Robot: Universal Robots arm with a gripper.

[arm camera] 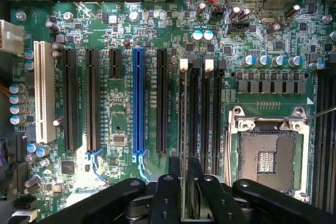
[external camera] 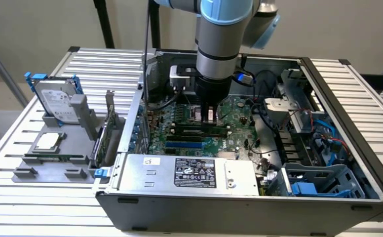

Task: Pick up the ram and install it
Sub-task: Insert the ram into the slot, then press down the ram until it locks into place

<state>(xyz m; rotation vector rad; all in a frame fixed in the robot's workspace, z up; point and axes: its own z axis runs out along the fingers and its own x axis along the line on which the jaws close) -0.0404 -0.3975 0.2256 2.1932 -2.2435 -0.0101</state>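
My pincer (external camera: 209, 117) hangs straight down inside the open case (external camera: 349, 148), over the middle of the motherboard (external camera: 238, 111). In the wrist view the ram (arm camera: 182, 145) stands on edge in the first of the black memory slots (arm camera: 195, 114), just beside the empty processor socket (arm camera: 269, 153). My fingers (arm camera: 167, 198) flank its near end with a narrow gap on either side, so the pincer looks slackened, not clamped; whether a pad touches the stick I cannot tell. On the table's left part, outside the case, a grey tray (external camera: 47, 168) carries a processor (external camera: 49, 141) and an upright hard drive (external camera: 55, 101).
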